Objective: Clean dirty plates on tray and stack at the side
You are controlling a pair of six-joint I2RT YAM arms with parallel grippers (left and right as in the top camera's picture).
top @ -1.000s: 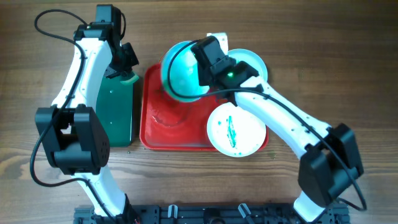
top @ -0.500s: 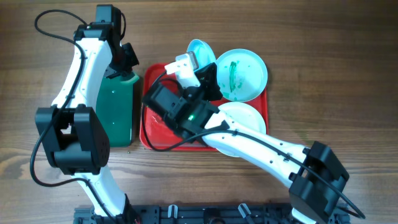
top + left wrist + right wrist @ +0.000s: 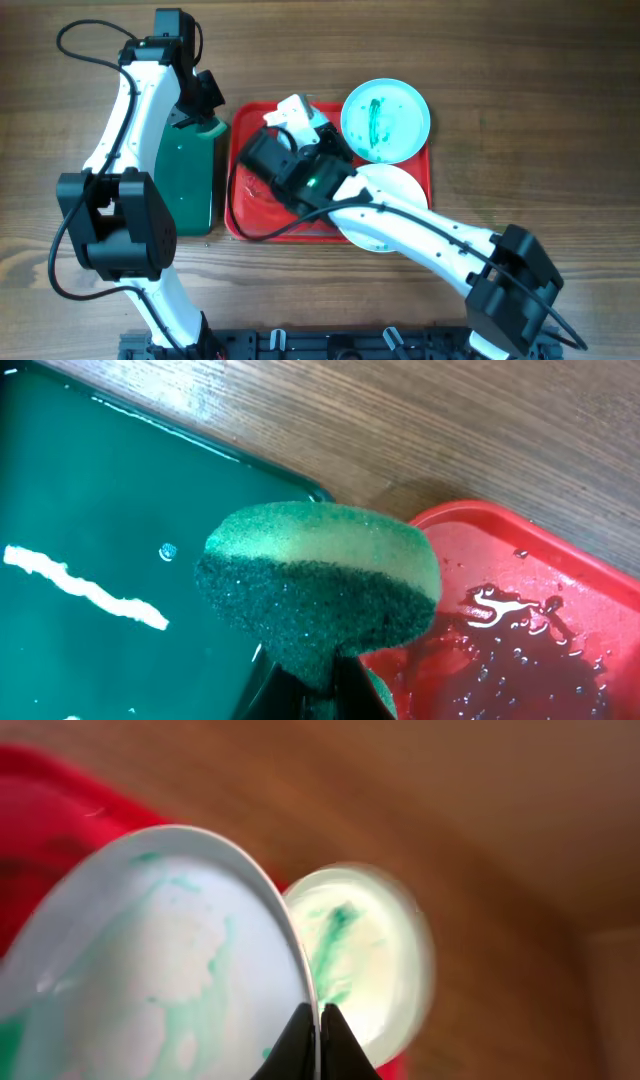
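My right gripper is shut on the rim of a pale turquoise dirty plate and holds it tilted on edge over the red tray. In the right wrist view the fingers pinch this plate, which has green smears. A second turquoise plate with a green streak lies at the tray's far right; it shows blurred in the right wrist view. A white plate lies at the front right, partly under my arm. My left gripper is shut on a green sponge.
A narrow dark green tray lies left of the red tray, with a pale streak on it. Water is pooled on the red tray's floor. Bare wooden table surrounds both trays.
My right arm has swung over the tray, turning the held plate further onto its edge near the far middle. The left arm has not moved.
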